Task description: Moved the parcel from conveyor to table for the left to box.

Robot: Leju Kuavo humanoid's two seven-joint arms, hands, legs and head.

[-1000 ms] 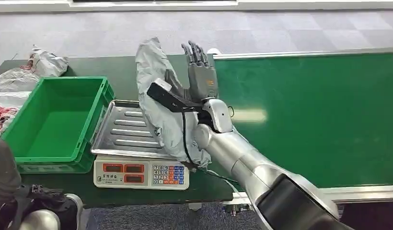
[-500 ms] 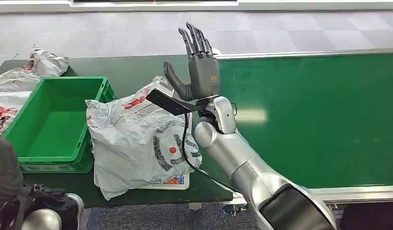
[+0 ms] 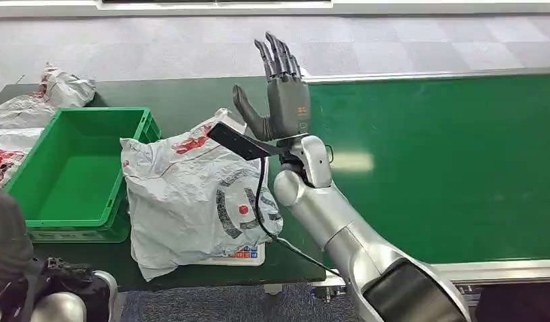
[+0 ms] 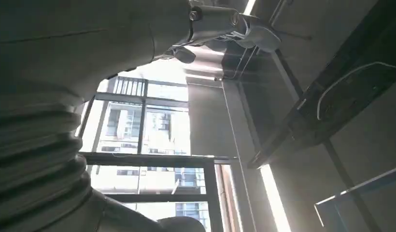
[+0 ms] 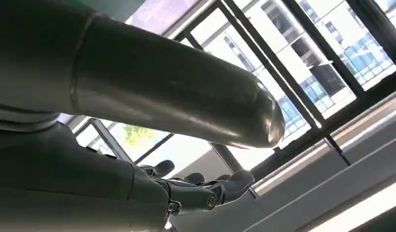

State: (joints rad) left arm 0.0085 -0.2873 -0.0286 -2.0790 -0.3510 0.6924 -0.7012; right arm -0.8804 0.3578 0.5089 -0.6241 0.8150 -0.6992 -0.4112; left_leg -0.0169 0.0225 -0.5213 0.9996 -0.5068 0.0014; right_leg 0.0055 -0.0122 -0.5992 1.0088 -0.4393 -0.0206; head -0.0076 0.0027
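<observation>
Parcel lies beside green bin, covering the scale.

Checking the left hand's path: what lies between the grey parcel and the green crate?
Nothing: in the head view the grey parcel overlaps the green crate rim.

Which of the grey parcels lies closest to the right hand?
The large grey parcel beside the green box, just left of the right hand; the others lie at the table's far-left edge.

The parcel lies on the table, draped over the scale, just right of the bin. More bags sit behind and left of the bin. The conveyor runs along the table's right side. The right robot hand is raised above the parcel's right edge.
</observation>
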